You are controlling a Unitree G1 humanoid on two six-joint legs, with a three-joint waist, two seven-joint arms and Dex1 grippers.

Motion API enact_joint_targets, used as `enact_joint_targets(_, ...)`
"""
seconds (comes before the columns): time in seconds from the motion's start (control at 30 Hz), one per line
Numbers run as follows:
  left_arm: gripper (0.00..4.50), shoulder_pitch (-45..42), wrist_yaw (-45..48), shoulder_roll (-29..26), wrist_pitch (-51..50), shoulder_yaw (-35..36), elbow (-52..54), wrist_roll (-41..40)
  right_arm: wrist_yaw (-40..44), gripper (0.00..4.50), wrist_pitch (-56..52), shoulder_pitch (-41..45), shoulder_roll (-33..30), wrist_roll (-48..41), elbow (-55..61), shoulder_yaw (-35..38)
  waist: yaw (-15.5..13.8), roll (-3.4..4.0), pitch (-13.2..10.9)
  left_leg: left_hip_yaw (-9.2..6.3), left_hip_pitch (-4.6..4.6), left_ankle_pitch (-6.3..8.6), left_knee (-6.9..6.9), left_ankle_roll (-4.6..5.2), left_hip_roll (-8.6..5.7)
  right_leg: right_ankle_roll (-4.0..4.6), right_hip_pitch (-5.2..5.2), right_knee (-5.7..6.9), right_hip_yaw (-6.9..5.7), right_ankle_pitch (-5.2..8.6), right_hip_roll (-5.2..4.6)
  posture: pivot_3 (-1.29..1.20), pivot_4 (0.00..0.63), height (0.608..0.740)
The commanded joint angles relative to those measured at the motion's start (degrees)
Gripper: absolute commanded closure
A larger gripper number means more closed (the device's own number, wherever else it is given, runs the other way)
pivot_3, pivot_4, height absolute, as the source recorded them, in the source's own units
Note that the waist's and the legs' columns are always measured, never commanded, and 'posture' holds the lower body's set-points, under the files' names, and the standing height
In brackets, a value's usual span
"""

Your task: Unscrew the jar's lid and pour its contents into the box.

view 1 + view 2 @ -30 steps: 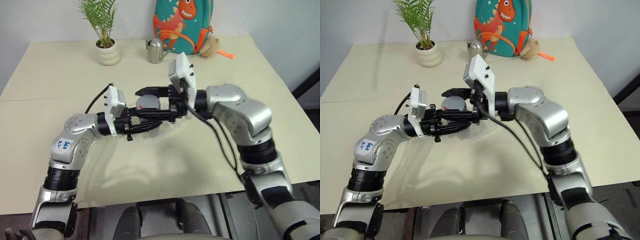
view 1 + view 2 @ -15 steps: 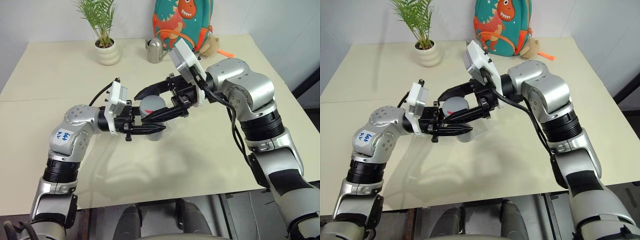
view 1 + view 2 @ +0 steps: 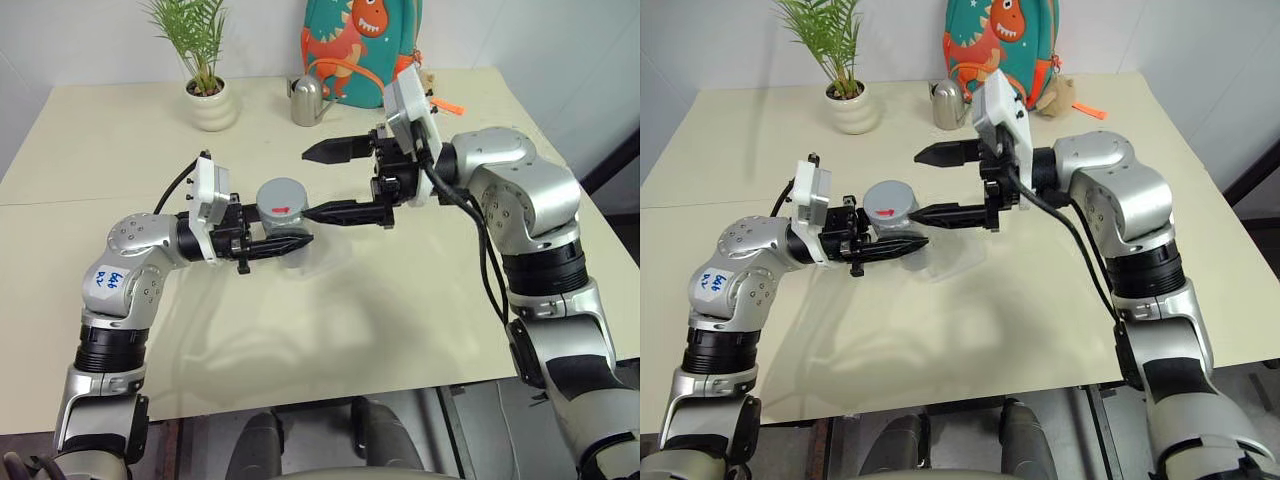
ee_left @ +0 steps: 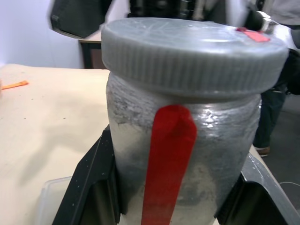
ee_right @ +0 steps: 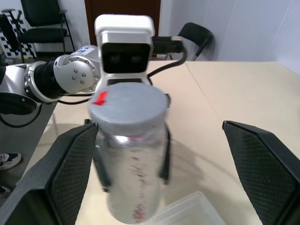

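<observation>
Centre frame, the left gripper (image 3: 285,243) is clamping the silvery cylindrical jar (image 4: 180,154), its grey ribbed lid (image 3: 281,193) on. The right gripper (image 3: 325,182) is gaping wide beside it. The right wrist view is showing the clear plastic box (image 5: 187,211) beneath.

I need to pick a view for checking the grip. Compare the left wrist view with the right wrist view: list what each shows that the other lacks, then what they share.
Left wrist view alone: a red tape strip running down the jar, and the left tool's fingers pressed against the jar's sides, seen close up.

Right wrist view alone: the right tool's fingers spread wide on either side of the jar, clear of it, and the left arm's wrist camera behind it.

Both: the jar with its grey lid still on, the red mark on the lid, a corner of the clear box and the table.
</observation>
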State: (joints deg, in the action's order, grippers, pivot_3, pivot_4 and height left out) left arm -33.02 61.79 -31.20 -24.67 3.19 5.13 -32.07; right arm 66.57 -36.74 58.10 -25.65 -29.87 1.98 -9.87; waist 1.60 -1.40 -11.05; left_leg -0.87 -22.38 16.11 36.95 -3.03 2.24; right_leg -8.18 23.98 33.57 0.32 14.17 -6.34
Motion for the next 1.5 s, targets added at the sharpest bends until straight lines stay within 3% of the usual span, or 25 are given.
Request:
enact_joint_targets(0.03, 2.57, -0.39, -0.47, 0.24, 1.37, -0.08, 0.08, 0.36, -2.73, 0.03, -2.07, 0.13, 1.54, -0.78, 4.53, -0.63, -0.03, 0.0, 0.0, 0.0, 0.0, 0.0, 0.01, 0.0, 0.0, 0.0, 0.01, 0.03, 0.0, 0.0, 0.0, 0.0, 0.15, 0.74)
enact_joint_targets(0.47, 2.57, -0.93, -0.84, 0.31, 1.15, -0.47, 0.28, 0.06, -8.27, 0.03, 0.9, 2.34, 5.51, 3.36, -2.13, 0.53, -0.1, 0.0, 0.0, 0.0, -0.01, -0.01, 0.04, -0.01, 0.0, 0.01, 0.01, 0.09, 0.0, 0.01, 0.0, 0.0, 0.15, 0.74)
enact_joint_targets(1.07, 2.57, 0.53, -1.03, -1.99, 1.16, 1.17, 0.73, -0.16, 0.79, 0.03, -2.58, -1.23, -7.48, -4.26, -3.04, 9.18, 0.06, 0.01, 0.0, 0.04, 0.01, 0.0, 0.02, 0.0, 0.01, 0.02, 0.03, 0.08, 0.02, 0.01, 0.0, 0.0, 0.15, 0.74)
enact_joint_targets(1.33, 2.57, -0.21, -2.06, -0.94, 1.34, 0.52, -0.01, 0.4, -7.1, 0.03, -6.03, -1.56, 2.09, -5.21, 5.67, 4.08, 0.0, 0.01, 0.0, 0.03, 0.03, 0.0, 0.04, 0.0, 0.03, 0.02, 0.03, 0.16, 0.02, 0.01, 0.02, 0.0, 0.15, 0.74)
enact_joint_targets(1.5, 2.57, -0.74, -2.18, -0.3, 1.27, 0.07, -0.39, 0.36, -11.85, 0.03, -6.24, -0.23, 6.45, -2.55, 4.63, 0.89, -0.36, 0.01, 0.0, 0.03, -0.02, 0.0, 0.11, -0.01, 0.02, 0.02, 0.04, 0.16, 0.02, 0.01, 0.0, 0.0, 0.15, 0.74)
